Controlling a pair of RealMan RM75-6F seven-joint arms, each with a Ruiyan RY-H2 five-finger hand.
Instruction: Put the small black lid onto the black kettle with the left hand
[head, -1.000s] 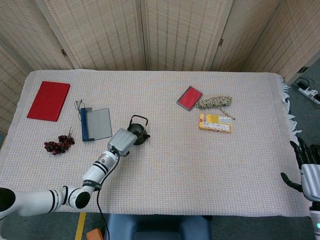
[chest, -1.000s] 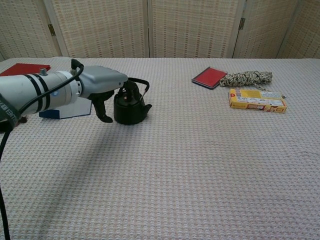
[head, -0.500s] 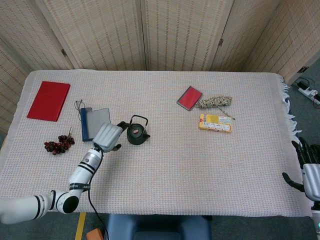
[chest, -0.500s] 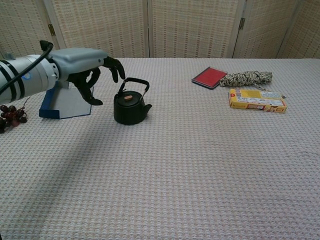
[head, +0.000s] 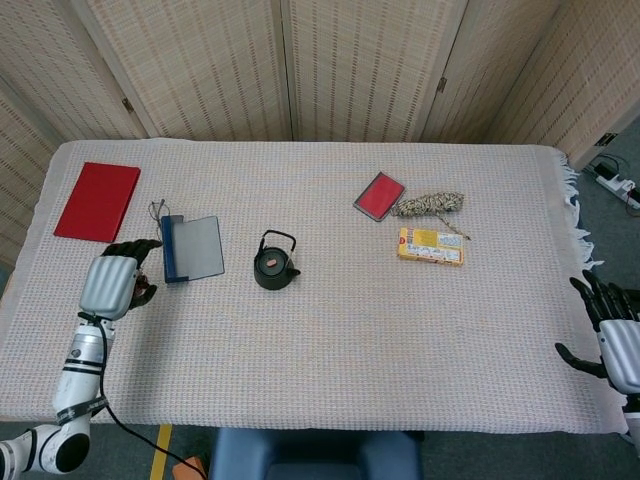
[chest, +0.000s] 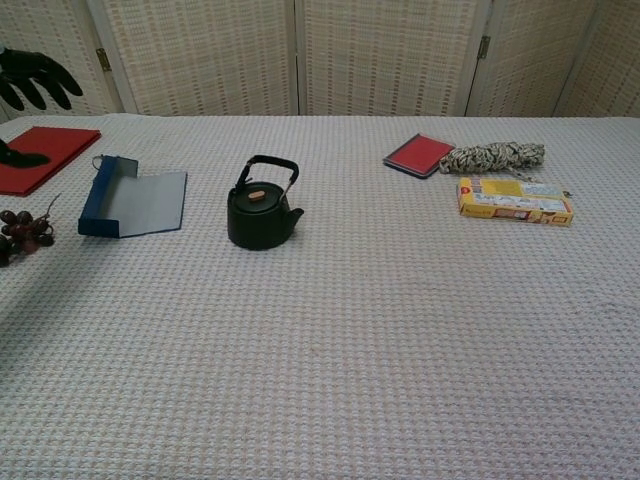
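now kettle (head: 275, 268) sits well right of left hand (head: 112, 283).

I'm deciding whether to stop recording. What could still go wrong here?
Little, probably. The small black lid already sits on the black kettle, though I cannot tell whether it is fully seated; a nudge might shift it. The left hand is over the grapes, beside the blue case, and could brush either as it lowers.

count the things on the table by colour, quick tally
Red: 3, namely red book, small red case, grapes
Black: 1, kettle with lid on
Blue-grey: 1, folder
Yellow: 1, box
Speckled: 1, rope bundle
Wire-framed: 1, glasses
Total: 8
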